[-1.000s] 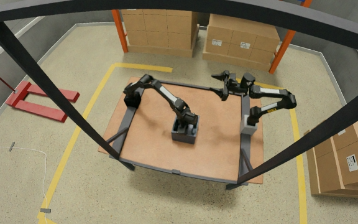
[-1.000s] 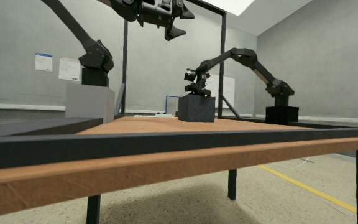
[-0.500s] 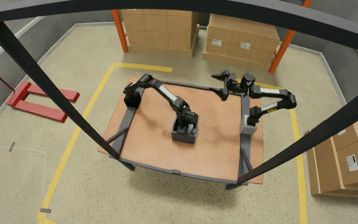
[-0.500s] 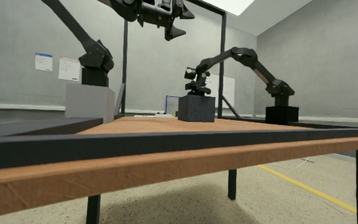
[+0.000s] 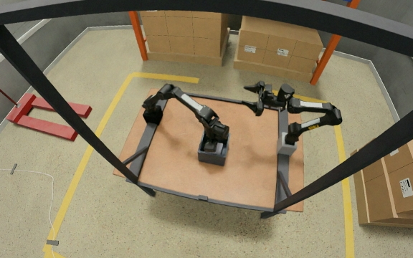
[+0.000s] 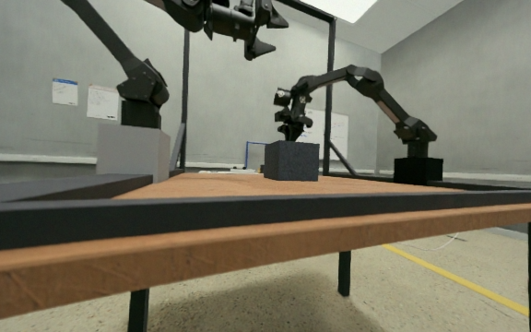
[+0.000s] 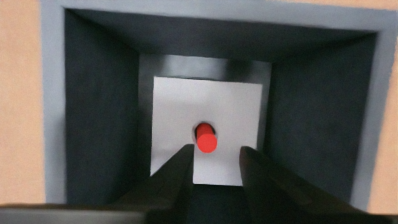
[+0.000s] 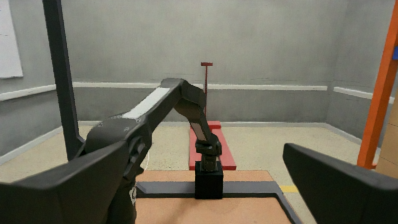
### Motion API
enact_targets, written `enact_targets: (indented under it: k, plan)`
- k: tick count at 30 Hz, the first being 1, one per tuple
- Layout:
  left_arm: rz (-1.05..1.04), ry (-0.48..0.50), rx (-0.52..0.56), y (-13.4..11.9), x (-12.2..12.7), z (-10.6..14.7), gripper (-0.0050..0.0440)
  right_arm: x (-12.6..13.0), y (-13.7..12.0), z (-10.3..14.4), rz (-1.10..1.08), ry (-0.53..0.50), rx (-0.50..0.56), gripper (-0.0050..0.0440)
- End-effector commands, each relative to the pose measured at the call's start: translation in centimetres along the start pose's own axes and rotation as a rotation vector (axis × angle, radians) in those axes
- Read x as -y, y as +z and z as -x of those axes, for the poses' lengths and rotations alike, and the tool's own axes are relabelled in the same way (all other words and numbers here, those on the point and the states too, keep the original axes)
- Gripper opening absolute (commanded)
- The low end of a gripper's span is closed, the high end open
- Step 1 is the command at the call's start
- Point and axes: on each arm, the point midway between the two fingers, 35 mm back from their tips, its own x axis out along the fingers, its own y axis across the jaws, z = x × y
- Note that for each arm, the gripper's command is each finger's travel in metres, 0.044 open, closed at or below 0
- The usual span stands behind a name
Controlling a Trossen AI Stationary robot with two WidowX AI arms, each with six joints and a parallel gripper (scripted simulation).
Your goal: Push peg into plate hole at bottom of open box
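Observation:
In the left wrist view the red peg (image 7: 206, 139) stands in the hole of the white plate (image 7: 206, 130) at the bottom of the dark grey open box (image 7: 210, 100). My left gripper (image 7: 216, 152) hangs over the box's opening, and its two fingers are parted on either side of the peg without touching it. In the top view the left gripper (image 5: 212, 143) reaches down into the box (image 5: 212, 154) at the middle of the table. My right gripper (image 5: 254, 97) is open and empty, held high over the table's far right corner.
A dark frame rail runs around the orange table top (image 5: 206, 154). The right arm's grey base block (image 5: 286, 147) stands on the right rail. Cardboard boxes (image 5: 278, 50) and orange rack posts stand behind the table.

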Motion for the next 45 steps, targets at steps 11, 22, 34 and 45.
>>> enact_targets:
  k: [11, 22, 34, 45]
  plan:
    - [-0.003, -0.008, 0.015, 0.8, 0.1, 3.8, 0.0117, 0.1, 1.3, 0.0, -0.002, -0.001, 0.030, 0.0440]
    - [-0.002, -0.010, 0.021, 0.8, 0.1, 3.8, 0.0117, 0.1, 1.3, 0.0, -0.002, -0.001, 0.030, 0.0440]
    - [0.009, -0.049, 0.134, 1.5, -1.7, 6.9, 0.0117, 0.1, 1.3, 0.0, -0.002, -0.001, 0.030, 0.0440]
    - [0.017, -0.111, 0.395, 2.4, -5.1, 12.7, 0.0117, 0.1, 1.4, 0.0, -0.001, -0.001, 0.031, 0.0440]
